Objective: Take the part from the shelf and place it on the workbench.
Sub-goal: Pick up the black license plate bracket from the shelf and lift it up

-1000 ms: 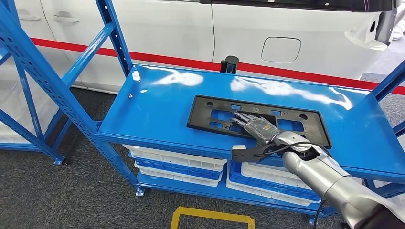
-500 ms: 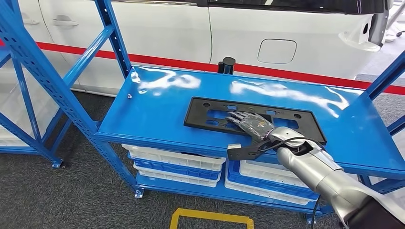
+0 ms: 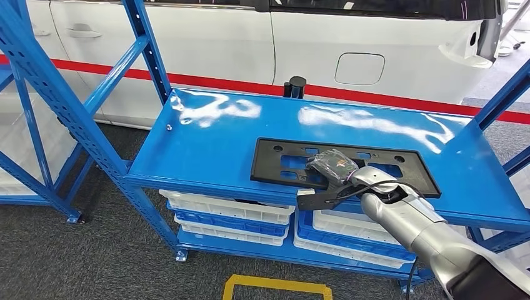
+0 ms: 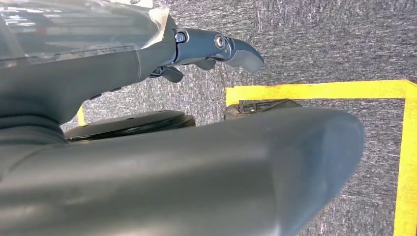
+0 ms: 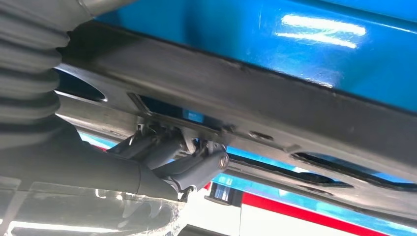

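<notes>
The part [image 3: 267,164] is a flat black plate with several cut-outs, lying on the top of the blue shelf [image 3: 206,144] near its front edge. My right hand [image 3: 332,165] lies over the plate's middle with the fingers curled down into it. In the right wrist view the fingers [image 5: 196,164] hook through a slot and grip the part's front strip against the thumb. My left hand [image 4: 211,46] hangs by my side over grey carpet, fingers apart and holding nothing.
White and blue bins [image 3: 231,212] are stacked under the shelf top. Blue uprights and braces [image 3: 56,106] stand at the left, another post at the right. A white car [image 3: 312,44] is behind the shelf, with a black cylinder [image 3: 295,86] at the back edge. Yellow tape [image 3: 275,284] marks the floor.
My right hand's fingers lay flat and spread on the plate; now they are curled into it. The plate has slid slightly to the right on the shelf.
</notes>
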`<action>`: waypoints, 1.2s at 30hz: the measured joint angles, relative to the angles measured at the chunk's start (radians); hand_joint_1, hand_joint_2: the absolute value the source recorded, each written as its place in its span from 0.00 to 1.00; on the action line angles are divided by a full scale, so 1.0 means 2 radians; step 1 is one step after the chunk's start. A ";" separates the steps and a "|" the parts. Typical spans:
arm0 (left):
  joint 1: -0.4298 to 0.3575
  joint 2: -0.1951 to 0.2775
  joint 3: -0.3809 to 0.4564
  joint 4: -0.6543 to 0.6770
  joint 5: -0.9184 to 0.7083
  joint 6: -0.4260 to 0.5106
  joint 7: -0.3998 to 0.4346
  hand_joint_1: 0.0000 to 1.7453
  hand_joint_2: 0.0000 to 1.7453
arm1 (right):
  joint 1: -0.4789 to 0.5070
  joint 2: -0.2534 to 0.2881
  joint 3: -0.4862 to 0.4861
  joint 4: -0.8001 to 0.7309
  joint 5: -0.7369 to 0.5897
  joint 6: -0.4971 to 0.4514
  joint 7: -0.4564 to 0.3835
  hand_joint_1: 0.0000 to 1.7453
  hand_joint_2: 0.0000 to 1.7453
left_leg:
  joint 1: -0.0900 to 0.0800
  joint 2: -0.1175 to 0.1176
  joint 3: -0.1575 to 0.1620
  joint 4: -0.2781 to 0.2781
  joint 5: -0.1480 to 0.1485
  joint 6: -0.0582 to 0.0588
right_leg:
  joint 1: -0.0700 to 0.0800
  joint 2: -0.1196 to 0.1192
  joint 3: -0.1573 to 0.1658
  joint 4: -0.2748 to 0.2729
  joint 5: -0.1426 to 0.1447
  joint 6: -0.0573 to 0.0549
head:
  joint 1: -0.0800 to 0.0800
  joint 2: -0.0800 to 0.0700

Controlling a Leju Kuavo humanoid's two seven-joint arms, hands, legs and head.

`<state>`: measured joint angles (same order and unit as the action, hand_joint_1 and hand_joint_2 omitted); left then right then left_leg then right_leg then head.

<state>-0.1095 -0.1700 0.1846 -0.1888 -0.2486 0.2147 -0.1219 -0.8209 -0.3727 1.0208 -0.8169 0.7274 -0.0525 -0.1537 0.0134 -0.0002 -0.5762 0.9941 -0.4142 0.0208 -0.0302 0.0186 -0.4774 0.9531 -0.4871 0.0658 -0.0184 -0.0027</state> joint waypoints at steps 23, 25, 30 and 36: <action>-0.002 0.000 0.000 -0.002 -0.009 0.001 0.002 0.00 0.00 | 0.010 -0.006 -0.013 -0.005 -0.015 -0.016 0.002 1.00 1.00 | -0.001 0.001 0.000 0.000 0.000 0.002 | -0.001 0.000 0.000 0.000 0.000 0.000 | 0.000 0.000; -0.002 0.000 0.000 -0.002 -0.010 0.000 0.002 0.00 0.00 | 0.012 -0.010 -0.023 -0.007 -0.017 -0.022 0.008 1.00 1.00 | -0.002 0.000 0.000 0.000 0.000 0.002 | -0.001 0.000 0.001 0.000 0.000 0.000 | 0.000 0.000; 0.000 0.001 0.000 -0.002 -0.010 -0.001 0.002 0.00 0.00 | 0.013 -0.020 -0.039 -0.005 -0.023 -0.032 0.015 1.00 1.00 | -0.002 -0.002 -0.003 0.000 0.002 0.004 | -0.002 -0.001 0.000 0.000 0.003 0.003 | 0.001 0.000; 0.003 0.001 0.000 -0.002 -0.012 0.000 0.001 0.00 0.00 | 0.023 -0.024 -0.082 -0.003 -0.044 -0.056 0.011 0.99 1.00 | -0.002 -0.004 -0.009 0.001 0.003 0.004 | -0.002 -0.003 -0.003 0.001 0.002 0.005 | 0.001 0.000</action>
<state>-0.1038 -0.1683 0.1847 -0.1932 -0.2727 0.2137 -0.1194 -0.7745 -0.4205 0.8570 -0.8221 0.6389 -0.1638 -0.1326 0.0097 -0.0075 -0.5947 0.9953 -0.4091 0.0281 -0.0348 0.0118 -0.4826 0.9542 -0.4827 0.0754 -0.0170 -0.0027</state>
